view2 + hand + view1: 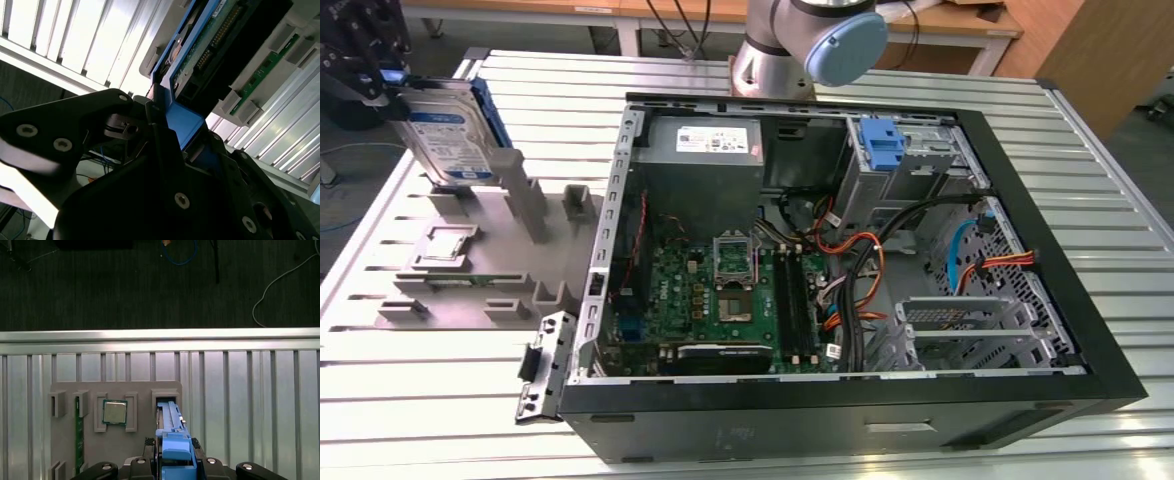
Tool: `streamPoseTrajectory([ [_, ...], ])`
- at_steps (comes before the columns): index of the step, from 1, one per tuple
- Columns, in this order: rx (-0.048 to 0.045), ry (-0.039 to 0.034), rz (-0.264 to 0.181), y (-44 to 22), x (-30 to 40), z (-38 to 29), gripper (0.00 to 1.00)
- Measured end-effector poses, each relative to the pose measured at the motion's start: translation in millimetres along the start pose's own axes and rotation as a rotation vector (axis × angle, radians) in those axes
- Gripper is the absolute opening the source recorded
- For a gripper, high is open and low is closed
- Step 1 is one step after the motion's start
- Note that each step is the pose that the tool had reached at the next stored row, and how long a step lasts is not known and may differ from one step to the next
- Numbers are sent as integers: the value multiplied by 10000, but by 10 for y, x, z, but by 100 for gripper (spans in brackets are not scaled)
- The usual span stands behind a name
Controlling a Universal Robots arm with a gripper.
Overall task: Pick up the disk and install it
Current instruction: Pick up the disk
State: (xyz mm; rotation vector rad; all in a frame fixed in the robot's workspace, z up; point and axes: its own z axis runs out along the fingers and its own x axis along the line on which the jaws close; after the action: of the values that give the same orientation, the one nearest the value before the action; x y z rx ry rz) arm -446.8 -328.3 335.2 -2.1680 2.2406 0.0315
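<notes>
The disk (pixel 447 130) is a silver-grey drive with a white and blue label in a blue carrier. It stands upright on its edge at the exterior view's far left, over the grey holder tray (pixel 454 290). My gripper (pixel 376 78) is shut on its upper end. In the first wrist view the blue carrier (pixel 172 447) runs edge-on between the black fingers, just above an open slot (pixel 165 396) of the tray. The second wrist view shows the disk's green circuit-board side (pixel 210 45) and the carrier's blue end (pixel 182 120) clamped in my gripper (pixel 167 127).
An open computer case (pixel 1067 250) lies on the slatted metal table, with a motherboard (pixel 720 290), cables, a blue bracket (pixel 883 145) in the upper bay and a metal drive cage (pixel 961 330). The tray also holds a processor (pixel 114 412) and a memory stick (pixel 78 435). The arm's base (pixel 801 45) stands behind the case.
</notes>
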Motion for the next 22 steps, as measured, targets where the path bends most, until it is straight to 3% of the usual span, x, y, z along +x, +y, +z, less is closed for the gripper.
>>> streamPoseTrajectory([
  [22, -1, 0, 0, 0, -2, -64, 36],
])
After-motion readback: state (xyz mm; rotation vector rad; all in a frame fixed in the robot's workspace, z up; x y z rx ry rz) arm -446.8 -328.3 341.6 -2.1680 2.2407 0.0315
